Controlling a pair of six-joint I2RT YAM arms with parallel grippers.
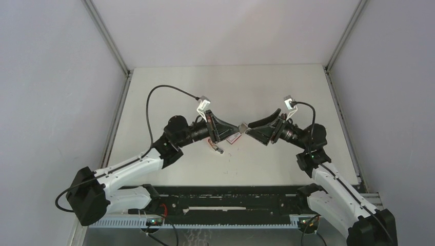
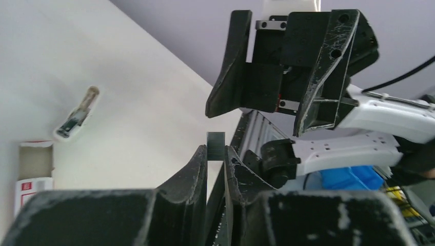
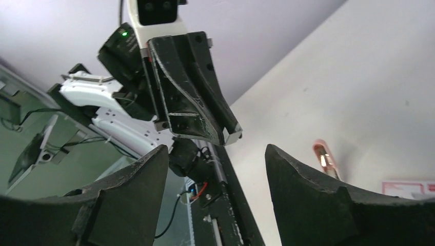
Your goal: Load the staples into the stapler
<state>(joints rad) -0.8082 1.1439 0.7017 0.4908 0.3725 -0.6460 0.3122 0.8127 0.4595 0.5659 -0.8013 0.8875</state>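
Your left gripper [image 2: 216, 154] is pinched narrow on a strip of staples [image 2: 216, 142], a small grey block standing out past its fingertips and held in the air. The staples box [image 2: 32, 184], pink-red with a white label, lies flat on the table [image 1: 231, 87] with its inner tray slid partly out. From the top camera, the held strip sits just above the far edge of that box, close to it but off the surface.

Your right gripper [image 3: 216, 154] faces the left one from the box's other side. Its fingers are spread wide with nothing between them, and their tips stop just short of the strip without touching it.

The mini stapler [image 2: 77, 118], a tiny pink-and-white piece, lies on the table just beside the box, on the side towards the left arm's base. It is apart from both grippers. You cannot tell from these views whether it is open.
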